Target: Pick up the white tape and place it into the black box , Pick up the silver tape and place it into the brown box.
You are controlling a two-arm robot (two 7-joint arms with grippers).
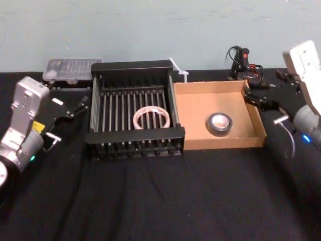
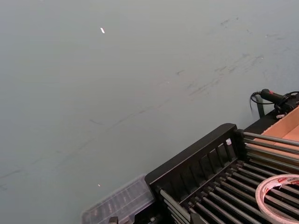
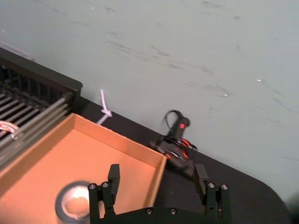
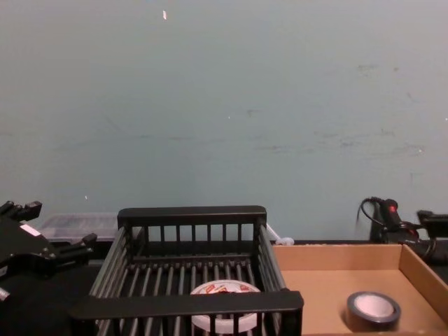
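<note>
The white tape (image 1: pixel 149 117) lies flat on the slatted floor of the black box (image 1: pixel 134 135), a little toward five o'clock of its middle. Just beside that crate, at its three o'clock, sits the brown box (image 1: pixel 253 116), and the silver tape (image 1: pixel 219 123) rests on its floor toward four o'clock, apart from the walls. The left gripper (image 1: pixel 79 107) hangs at nine o'clock of the crate, off its rim, fingers seemingly parted and empty, though it is hard to see. The right gripper (image 3: pixel 158 183) hovers by the tray's far right corner, spread wide, gripping nothing.
</note>
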